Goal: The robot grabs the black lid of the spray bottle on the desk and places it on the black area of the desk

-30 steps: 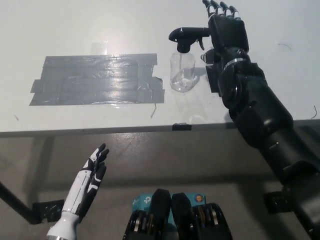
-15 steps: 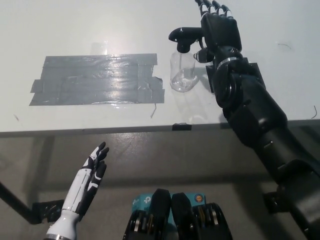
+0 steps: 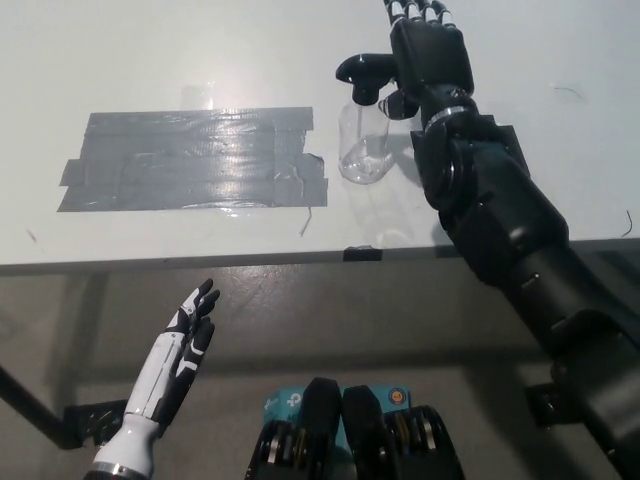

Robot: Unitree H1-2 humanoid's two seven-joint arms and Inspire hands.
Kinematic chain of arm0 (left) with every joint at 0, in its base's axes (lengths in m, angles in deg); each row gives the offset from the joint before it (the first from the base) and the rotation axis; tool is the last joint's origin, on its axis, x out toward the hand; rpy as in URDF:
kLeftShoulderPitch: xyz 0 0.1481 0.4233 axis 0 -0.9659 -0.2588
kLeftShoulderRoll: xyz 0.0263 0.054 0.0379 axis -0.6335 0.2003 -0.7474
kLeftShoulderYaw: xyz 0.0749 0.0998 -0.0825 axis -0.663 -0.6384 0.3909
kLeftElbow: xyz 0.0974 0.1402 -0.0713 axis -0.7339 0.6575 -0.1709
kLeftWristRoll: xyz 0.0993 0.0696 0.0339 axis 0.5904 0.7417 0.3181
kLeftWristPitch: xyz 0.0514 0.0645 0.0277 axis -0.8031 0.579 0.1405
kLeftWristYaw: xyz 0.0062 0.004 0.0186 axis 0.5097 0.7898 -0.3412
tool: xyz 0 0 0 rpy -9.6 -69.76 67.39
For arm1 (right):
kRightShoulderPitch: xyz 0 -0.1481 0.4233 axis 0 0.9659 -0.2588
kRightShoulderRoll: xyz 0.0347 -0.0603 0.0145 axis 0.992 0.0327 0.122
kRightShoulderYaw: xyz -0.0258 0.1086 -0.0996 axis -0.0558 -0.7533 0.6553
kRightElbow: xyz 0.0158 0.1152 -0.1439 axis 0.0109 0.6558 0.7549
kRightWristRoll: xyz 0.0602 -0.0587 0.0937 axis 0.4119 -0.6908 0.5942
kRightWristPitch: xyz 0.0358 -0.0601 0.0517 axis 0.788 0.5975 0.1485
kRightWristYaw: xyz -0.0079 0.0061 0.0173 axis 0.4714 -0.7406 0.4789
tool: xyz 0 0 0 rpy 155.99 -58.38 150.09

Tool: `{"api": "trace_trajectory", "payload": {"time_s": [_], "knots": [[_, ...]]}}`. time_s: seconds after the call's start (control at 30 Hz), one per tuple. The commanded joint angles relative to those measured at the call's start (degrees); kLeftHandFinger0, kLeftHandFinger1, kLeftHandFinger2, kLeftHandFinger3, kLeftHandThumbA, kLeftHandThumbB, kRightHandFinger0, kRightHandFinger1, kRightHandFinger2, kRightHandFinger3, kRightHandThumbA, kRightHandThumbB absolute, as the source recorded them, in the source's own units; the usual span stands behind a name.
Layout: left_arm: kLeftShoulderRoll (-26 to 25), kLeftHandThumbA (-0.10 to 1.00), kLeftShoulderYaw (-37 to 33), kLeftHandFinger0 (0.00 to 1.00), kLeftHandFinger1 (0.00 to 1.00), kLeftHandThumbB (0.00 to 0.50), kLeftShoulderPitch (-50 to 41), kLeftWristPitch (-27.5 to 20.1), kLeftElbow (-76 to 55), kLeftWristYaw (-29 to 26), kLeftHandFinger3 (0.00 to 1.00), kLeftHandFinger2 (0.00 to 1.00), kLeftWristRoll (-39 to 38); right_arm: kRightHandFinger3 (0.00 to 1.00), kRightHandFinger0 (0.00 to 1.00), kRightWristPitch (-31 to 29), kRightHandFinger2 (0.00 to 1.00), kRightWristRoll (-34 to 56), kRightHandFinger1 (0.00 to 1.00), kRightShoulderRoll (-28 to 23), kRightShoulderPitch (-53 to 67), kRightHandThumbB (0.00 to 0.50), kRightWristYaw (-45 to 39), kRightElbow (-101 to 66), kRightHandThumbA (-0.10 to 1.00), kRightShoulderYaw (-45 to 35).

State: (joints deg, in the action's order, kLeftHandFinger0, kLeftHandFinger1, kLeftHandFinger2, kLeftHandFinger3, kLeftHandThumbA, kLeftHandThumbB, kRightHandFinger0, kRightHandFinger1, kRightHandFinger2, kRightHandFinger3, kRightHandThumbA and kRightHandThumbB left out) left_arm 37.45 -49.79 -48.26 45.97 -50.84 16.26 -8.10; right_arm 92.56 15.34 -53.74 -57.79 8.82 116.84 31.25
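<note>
The black right hand [image 3: 428,55] has slid leftward along the far edge of the desk [image 3: 150,60] and now overlaps the right end of the black lid [image 3: 368,72], where earlier it stood just beside it; the fingers [image 3: 415,10] stretch straight toward the far edge, apart and closed on nothing. The lid sits atop the clear spray bottle [image 3: 362,140], its long axis running left-right, nozzle pointing right, toward the palm. The grey-black taped area [image 3: 190,160] lies left of the bottle. The white left hand [image 3: 180,345] hangs below the near edge, fingers extended, unmoved; the right is nearer the lid.
</note>
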Motion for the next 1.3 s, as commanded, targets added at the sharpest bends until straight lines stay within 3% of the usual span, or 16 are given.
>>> {"api": "trace_trajectory", "payload": {"time_s": [0.0, 0.03, 0.07, 0.1, 0.13, 0.17, 0.2, 0.23, 0.3, 0.43, 0.47, 0.5, 0.77, 0.87, 1.13, 1.27], "knots": [[-0.7, 0.99, 0.0, 1.00, 1.00, 0.025, 0.8, -0.3, -1.9, 0.4, 1.00, 1.00, -0.1, 1.00, 1.00, -3.6, 1.00, -1.2, 1.00, 0.5, -5.8, 0.345, 2.9, 3.3, 0.84, 2.3], [-0.6, 0.99, 0.0, 1.00, 1.00, 0.032, 0.7, -0.2, -1.8, 0.4, 1.00, 1.00, -0.3, 1.00, 1.00, -4.5, 1.00, -1.9, 1.00, 0.7, -6.4, 0.332, 4.7, 5.3, 0.78, 3.3], [-0.6, 0.99, 0.0, 1.00, 1.00, 0.032, 0.7, -0.2, -1.8, 0.4, 1.00, 1.00, -0.3, 0.92, 1.00, -5.8, 0.86, -2.2, 0.89, 0.9, -6.9, 0.258, 6.3, 7.1, 0.62, 4.2], [-0.6, 0.99, 0.1, 1.00, 1.00, 0.031, 0.7, -0.3, -1.9, 0.4, 1.00, 1.00, -0.2, 0.44, 0.30, -7.7, 0.35, -2.8, 0.27, 1.4, -7.4, 0.209, 9.2, 9.4, 0.03, 5.7], [-0.7, 0.99, 0.2, 1.00, 1.00, 0.031, 0.6, -0.3, -2.0, 0.4, 1.00, 1.00, -0.2, 0.35, 0.06, -8.8, 0.26, -3.7, 0.14, 1.8, -7.6, 0.210, 11.6, 10.9, -0.07, 6.9], [-0.7, 0.99, 0.1, 1.00, 1.00, 0.025, 0.8, -0.5, -1.9, 0.3, 1.00, 1.00, 0.0, 0.27, 0.00, -9.1, 0.16, -5.1, 0.01, 2.1, -8.1, 0.264, 13.2, 12.6, -0.10, 9.2], [-0.6, 1.00, 0.1, 1.00, 1.00, 0.025, 0.8, -0.7, -1.7, 0.2, 1.00, 1.00, 0.0, 0.27, 0.00, -9.4, 0.31, -5.2, 0.02, 2.5, -8.2, 0.302, 13.1, 13.8, -0.10, 10.2], [-0.6, 1.00, 0.1, 1.00, 1.00, 0.023, 0.8, -1.0, -1.6, 0.2, 1.00, 1.00, 0.0, 0.29, 0.00, -9.9, 0.47, -5.1, 0.08, 2.8, -8.0, 0.309, 13.0, 14.5, -0.10, 11.1], [-0.6, 1.00, 0.1, 1.00, 1.00, 0.013, 0.9, -0.9, -1.6, 0.2, 1.00, 1.00, -0.1, 0.40, 0.00, -10.6, 0.65, -4.7, 0.22, 3.5, -7.8, 0.291, 13.6, 16.3, -0.10, 12.3], [-0.6, 0.99, 0.5, 1.00, 1.00, 0.009, 1.3, -0.6, -1.7, 0.4, 1.00, 1.00, -1.0, 0.79, 0.00, -11.6, 0.79, -4.1, 0.38, 3.8, -7.8, 0.232, 16.6, 18.1, -0.10, 13.4], [-0.6, 0.99, 0.6, 1.00, 1.00, 0.012, 1.4, -0.7, -1.6, 0.4, 1.00, 1.00, -1.1, 0.85, 0.00, -11.9, 0.79, -4.0, 0.39, 3.7, -7.8, 0.192, 17.2, 18.4, -0.10, 13.5], [-0.6, 0.99, 0.6, 1.00, 1.00, 0.011, 1.4, -0.8, -1.5, 0.3, 1.00, 1.00, -1.0, 0.89, 0.00, -12.2, 0.79, -3.7, 0.42, 3.7, -7.8, 0.188, 17.6, 18.5, -0.10, 13.4], [-0.7, 1.00, 0.7, 1.00, 1.00, 0.010, 1.2, -1.0, -1.2, 0.2, 1.00, 1.00, -0.9, 0.89, 0.00, -13.1, 0.78, -2.7, 0.43, 2.7, -9.3, 0.137, 18.6, 17.1, -0.10, 12.3], [-0.7, 0.99, 0.6, 1.00, 1.00, 0.010, 1.3, -1.1, -1.1, 0.1, 1.00, 1.00, -0.7, 0.92, 0.01, -13.8, 0.78, -2.4, 0.47, 2.3, -10.0, 0.134, 19.0, 16.3, -0.10, 11.8], [-0.7, 0.99, 0.6, 1.00, 1.00, 0.013, 1.4, -1.0, -1.0, 0.0, 1.00, 1.00, -0.5, 0.96, 0.00, -13.5, 0.75, -2.9, 0.45, -0.1, -12.3, 0.185, 18.0, 11.0, -0.10, 10.7], [-0.7, 0.99, 0.6, 1.00, 1.00, 0.003, 1.6, -1.0, -1.0, 0.3, 1.00, 1.00, -1.0, 0.90, 0.00, -14.2, 0.71, -2.0, 0.40, -1.6, -13.2, 0.197, 17.6, 8.9, -0.10, 9.2]]}}
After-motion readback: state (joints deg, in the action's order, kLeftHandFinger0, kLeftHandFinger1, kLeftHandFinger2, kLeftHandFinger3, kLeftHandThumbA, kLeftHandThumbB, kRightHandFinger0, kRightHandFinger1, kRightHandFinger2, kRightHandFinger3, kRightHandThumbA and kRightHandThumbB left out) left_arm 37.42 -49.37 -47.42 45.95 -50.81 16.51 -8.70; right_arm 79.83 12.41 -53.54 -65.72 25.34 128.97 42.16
